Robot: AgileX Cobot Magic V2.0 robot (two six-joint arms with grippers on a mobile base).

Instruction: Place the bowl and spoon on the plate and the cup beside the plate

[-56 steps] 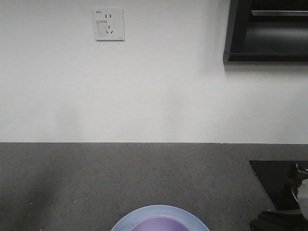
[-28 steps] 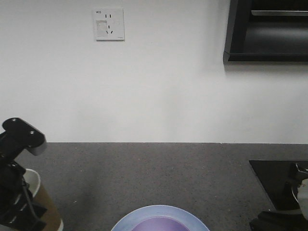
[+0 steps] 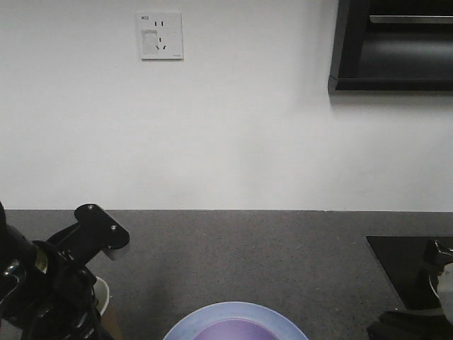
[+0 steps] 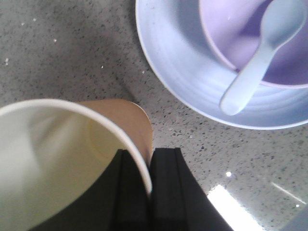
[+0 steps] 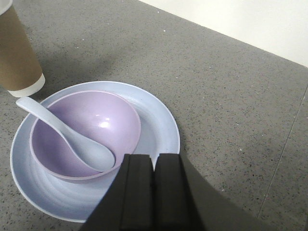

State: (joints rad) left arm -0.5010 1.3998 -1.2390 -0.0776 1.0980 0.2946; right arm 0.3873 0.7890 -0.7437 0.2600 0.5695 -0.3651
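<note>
The tan paper cup (image 4: 57, 159) has its wall pinched between the fingers of my left gripper (image 4: 150, 153), one finger inside the rim and one outside. The cup (image 5: 17, 53) is upright just left of the pale blue plate (image 5: 154, 120), close to the spoon's handle. The purple bowl (image 5: 91, 125) sits on the plate with the pale spoon (image 5: 62, 134) lying in it, scoop down and handle over the rim. My right gripper (image 5: 154, 161) is shut and empty to the right of the plate. In the front view only the far parts of the plate and bowl and a bit of the cup (image 3: 102, 297) show.
The dark speckled counter (image 3: 283, 255) ends at a white wall with a socket (image 3: 160, 35). A black hob (image 3: 407, 265) lies at the right and a black cabinet (image 3: 396, 49) hangs above it. My left arm (image 3: 49, 290) fills the lower left of the front view.
My left arm has come into the front view from the left and moved right toward the plate, carrying the cup. Plate and bowl have not moved.
</note>
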